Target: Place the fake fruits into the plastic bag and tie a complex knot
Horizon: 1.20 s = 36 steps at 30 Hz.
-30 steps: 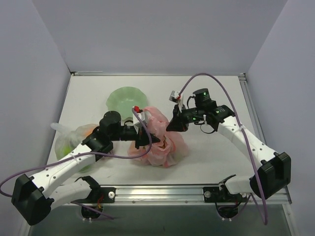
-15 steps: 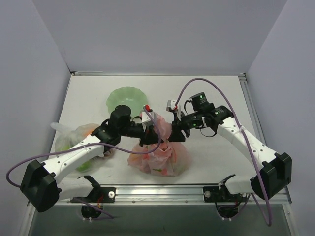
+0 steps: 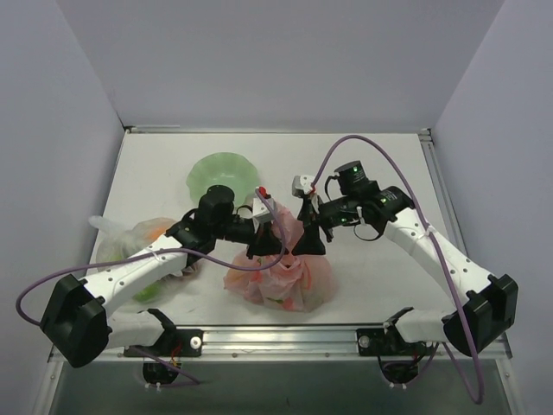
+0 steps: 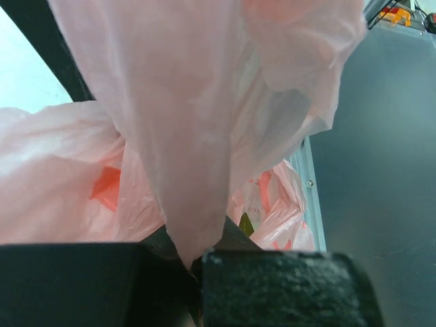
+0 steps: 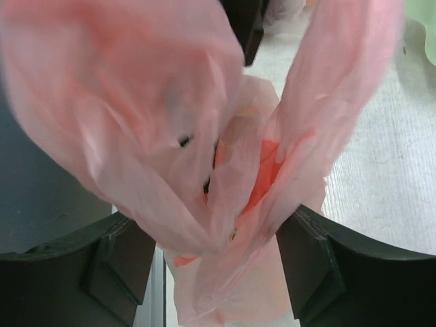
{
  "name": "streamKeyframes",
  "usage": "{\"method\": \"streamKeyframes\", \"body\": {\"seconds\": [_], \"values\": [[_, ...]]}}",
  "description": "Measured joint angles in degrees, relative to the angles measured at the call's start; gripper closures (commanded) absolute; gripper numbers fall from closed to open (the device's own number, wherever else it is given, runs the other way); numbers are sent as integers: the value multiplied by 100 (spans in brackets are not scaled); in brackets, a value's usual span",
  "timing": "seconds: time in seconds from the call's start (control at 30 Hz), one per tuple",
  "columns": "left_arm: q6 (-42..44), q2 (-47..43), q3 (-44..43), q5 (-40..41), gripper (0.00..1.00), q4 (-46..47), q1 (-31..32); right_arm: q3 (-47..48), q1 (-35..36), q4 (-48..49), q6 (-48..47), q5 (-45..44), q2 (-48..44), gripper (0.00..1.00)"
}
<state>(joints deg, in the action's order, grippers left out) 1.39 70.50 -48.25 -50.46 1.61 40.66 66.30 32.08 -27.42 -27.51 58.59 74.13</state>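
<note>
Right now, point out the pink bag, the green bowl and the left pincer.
pink bag (image 3: 281, 278), top external view, on its bulging body.
green bowl (image 3: 216, 171), top external view, on its inner wall.
left pincer (image 3: 271, 245), top external view, at its tips clamping the bag's handle.

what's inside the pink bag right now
Through the pink bag's thin plastic only patches show: red and orange ones, a greenish spot low in the top view and a small green leaf-like tip in the left wrist view. Which fruits are inside cannot be told; the crinkled plastic covers them.
</note>
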Motion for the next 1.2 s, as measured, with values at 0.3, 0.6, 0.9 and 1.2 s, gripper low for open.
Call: {"method": "streamKeyframes", "body": {"seconds": [0.3,0.6,0.9,1.2], "values": [[378,280,-146,-114,94,-238,28,142,68,179,151,15,166,100],[7,-719,-118,-216,45,-573,-730,122,-101,251,192,-50,127,100],[-304,-1891,-354,-177,37,-831,-1464,42,-122,232,-170,-90,-234,100],[-1539,-321,-1102,-549,25,-402,-2017,-326,496,74,-1329,-837,-907,100]]}}
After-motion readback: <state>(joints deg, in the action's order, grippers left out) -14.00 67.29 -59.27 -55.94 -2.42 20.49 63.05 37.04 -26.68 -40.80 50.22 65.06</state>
